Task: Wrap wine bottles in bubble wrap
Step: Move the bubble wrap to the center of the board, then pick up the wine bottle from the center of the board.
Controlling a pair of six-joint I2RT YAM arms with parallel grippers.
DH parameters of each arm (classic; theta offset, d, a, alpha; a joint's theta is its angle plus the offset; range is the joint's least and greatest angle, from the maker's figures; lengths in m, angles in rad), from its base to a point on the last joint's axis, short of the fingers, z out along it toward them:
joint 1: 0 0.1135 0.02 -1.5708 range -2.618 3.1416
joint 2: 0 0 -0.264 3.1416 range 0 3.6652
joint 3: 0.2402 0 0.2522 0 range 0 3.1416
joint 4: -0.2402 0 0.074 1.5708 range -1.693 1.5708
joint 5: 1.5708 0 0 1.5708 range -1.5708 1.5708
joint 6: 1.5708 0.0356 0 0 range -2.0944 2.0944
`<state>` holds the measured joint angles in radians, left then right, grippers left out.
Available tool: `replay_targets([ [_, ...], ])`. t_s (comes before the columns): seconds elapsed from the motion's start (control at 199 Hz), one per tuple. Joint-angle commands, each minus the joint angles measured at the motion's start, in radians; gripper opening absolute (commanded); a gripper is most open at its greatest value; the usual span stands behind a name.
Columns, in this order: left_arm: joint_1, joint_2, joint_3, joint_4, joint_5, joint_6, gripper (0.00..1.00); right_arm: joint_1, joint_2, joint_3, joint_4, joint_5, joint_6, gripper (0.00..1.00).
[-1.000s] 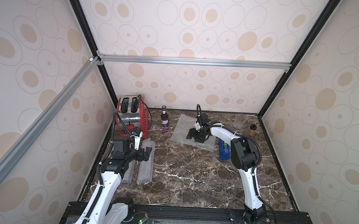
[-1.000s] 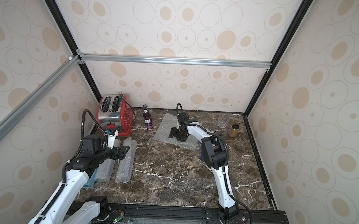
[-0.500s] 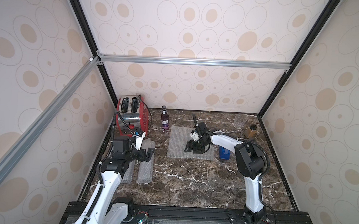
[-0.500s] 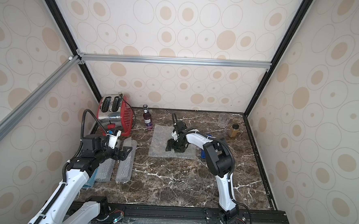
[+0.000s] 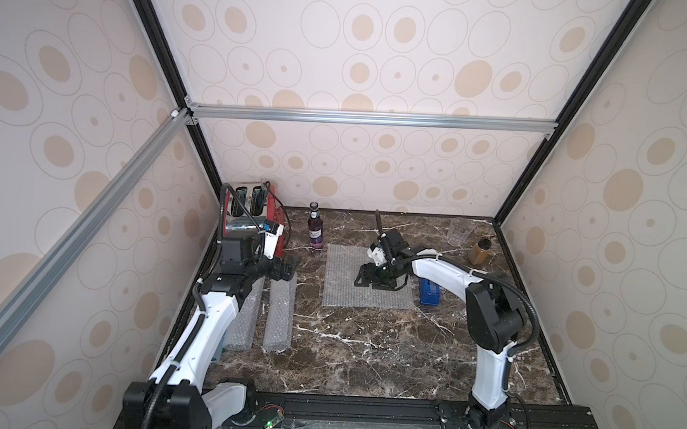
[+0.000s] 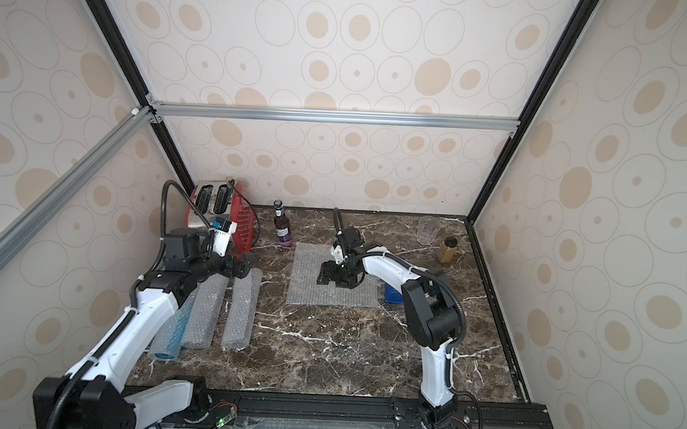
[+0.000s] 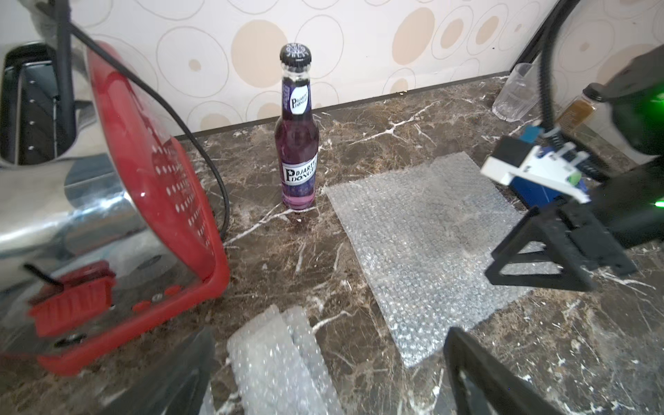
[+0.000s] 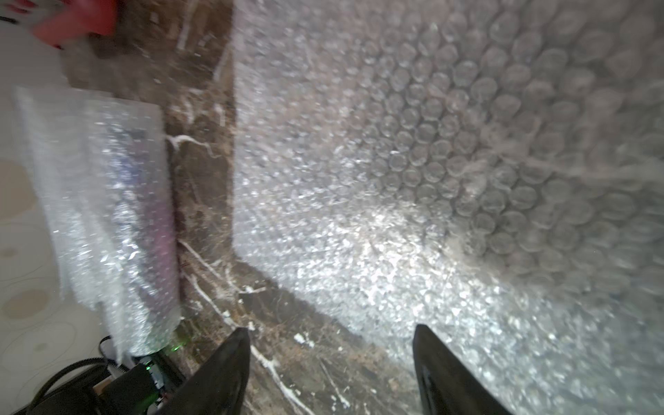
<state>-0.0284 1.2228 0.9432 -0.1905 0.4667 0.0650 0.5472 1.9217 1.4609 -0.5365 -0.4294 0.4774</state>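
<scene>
One purple wine bottle (image 5: 316, 232) (image 6: 283, 230) (image 7: 296, 143) stands upright at the back, beside a flat bubble wrap sheet (image 5: 342, 280) (image 6: 310, 278) (image 7: 420, 233) (image 8: 395, 161). My right gripper (image 5: 372, 283) (image 6: 336, 277) (image 8: 330, 332) hangs low over the sheet, open, with only sheet edge and table between its fingers. Three wrapped rolls (image 6: 242, 311) (image 6: 205, 313) lie at the left; the outermost (image 6: 170, 331) shows blue through its wrap. My left gripper (image 5: 286, 269) (image 6: 246, 265) (image 7: 330, 377) is wide open above the far end of a roll (image 7: 273, 359), holding nothing.
A red and chrome toaster (image 5: 253, 215) (image 7: 107, 179) with a black cord sits in the back left corner. A clear cup (image 5: 459, 231) and an amber jar (image 5: 479, 251) stand back right. A blue box (image 5: 430, 291) lies right of the sheet.
The right gripper slid the skewed sheet forward and left, so it now lies square to the table. Its jaws have opened a little. The left arm rose and shifted a little.
</scene>
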Motion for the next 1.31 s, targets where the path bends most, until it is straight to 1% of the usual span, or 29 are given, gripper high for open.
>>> replay_targets([
  [0.0, -0.021, 0.133, 0.116, 0.144, 0.026, 0.020, 0.98, -0.015, -0.126, -0.056, 0.028, 0.001, -0.006, 0.74],
  [0.176, -0.049, 0.360, 0.257, 0.277, 0.063, 0.070, 0.98, -0.040, -0.292, -0.177, 0.031, 0.067, -0.046, 0.75],
  [0.331, -0.057, 0.544, 0.395, 0.331, 0.077, 0.056, 0.97, -0.060, -0.422, -0.281, 0.042, 0.136, -0.060, 0.76],
  [0.507, -0.057, 0.686, 0.496, 0.402, 0.054, 0.026, 0.92, -0.076, -0.515, -0.341, 0.031, 0.171, -0.089, 0.76],
  [0.603, -0.057, 0.747, 0.541, 0.421, 0.072, 0.011, 0.88, -0.088, -0.537, -0.348, 0.017, 0.174, -0.092, 0.77],
  [0.678, -0.056, 0.788, 0.570, 0.444, 0.096, -0.001, 0.79, -0.087, -0.548, -0.351, 0.013, 0.175, -0.099, 0.77],
  [0.778, -0.057, 0.817, 0.600, 0.461, 0.110, -0.013, 0.66, -0.091, -0.550, -0.348, 0.002, 0.186, -0.099, 0.77],
  [0.864, -0.056, 0.827, 0.605, 0.490, 0.136, -0.022, 0.46, -0.094, -0.550, -0.343, -0.003, 0.180, -0.101, 0.77],
  [0.939, -0.057, 0.830, 0.606, 0.507, 0.155, -0.031, 0.34, -0.093, -0.550, -0.349, 0.000, 0.181, -0.100, 0.76],
  [0.979, -0.057, 0.822, 0.605, 0.514, 0.158, -0.040, 0.26, -0.092, -0.551, -0.349, 0.001, 0.184, -0.098, 0.77],
  [1.024, -0.057, 0.808, 0.601, 0.525, 0.157, -0.052, 0.12, -0.092, -0.549, -0.347, 0.000, 0.182, -0.097, 0.77],
  [1.069, -0.057, 0.791, 0.598, 0.526, 0.161, -0.056, 0.00, -0.092, -0.550, -0.345, 0.000, 0.170, -0.099, 0.77],
  [1.185, -0.057, 0.723, 0.585, 0.505, 0.173, -0.086, 0.00, -0.093, -0.550, -0.353, 0.025, 0.150, -0.107, 0.76],
  [1.3, -0.063, 0.619, 0.569, 0.418, 0.205, -0.113, 0.00, -0.084, -0.548, -0.350, 0.063, 0.138, -0.096, 0.76],
])
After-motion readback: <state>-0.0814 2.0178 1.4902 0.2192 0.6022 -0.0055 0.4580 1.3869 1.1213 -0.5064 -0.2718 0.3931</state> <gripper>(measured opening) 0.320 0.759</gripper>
